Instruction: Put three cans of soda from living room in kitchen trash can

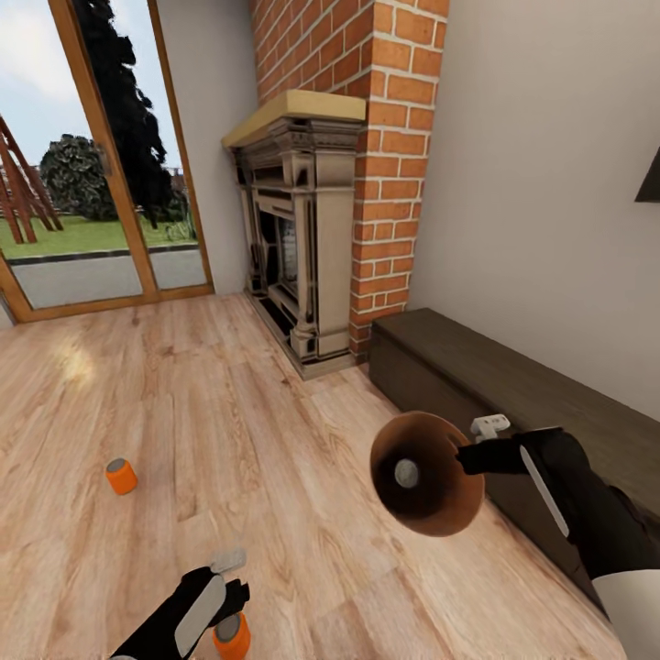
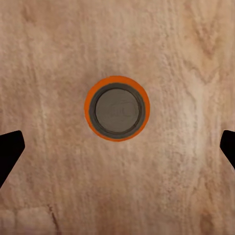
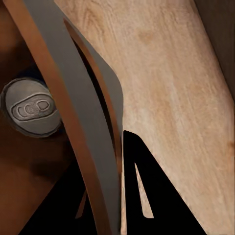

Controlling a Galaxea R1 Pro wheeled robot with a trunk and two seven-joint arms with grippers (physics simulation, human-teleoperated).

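The room has a light wooden floor [image 1: 275, 440], a brick chimney with a stone fireplace [image 1: 298, 229], a tall glass door [image 1: 92, 183] onto a garden, and a long dark bench [image 1: 513, 385] by the wall.

The right hand [image 1: 469, 456] grips the rim of the bin [image 1: 426, 474] and holds it up off the floor, tipped so its brown inside faces the head camera. One can [image 1: 406, 473] lies inside it; its grey top [image 3: 32, 107] shows in the right wrist view.

The left hand [image 1: 231, 591] hangs over an orange can [image 1: 231, 634] standing upright on the floor. In the left wrist view that can [image 2: 116, 108] sits between the two black fingers [image 2: 10, 152], which are spread wide and do not touch it.

A second orange can [image 1: 120, 476] stands on the floor well apart, off to the left.
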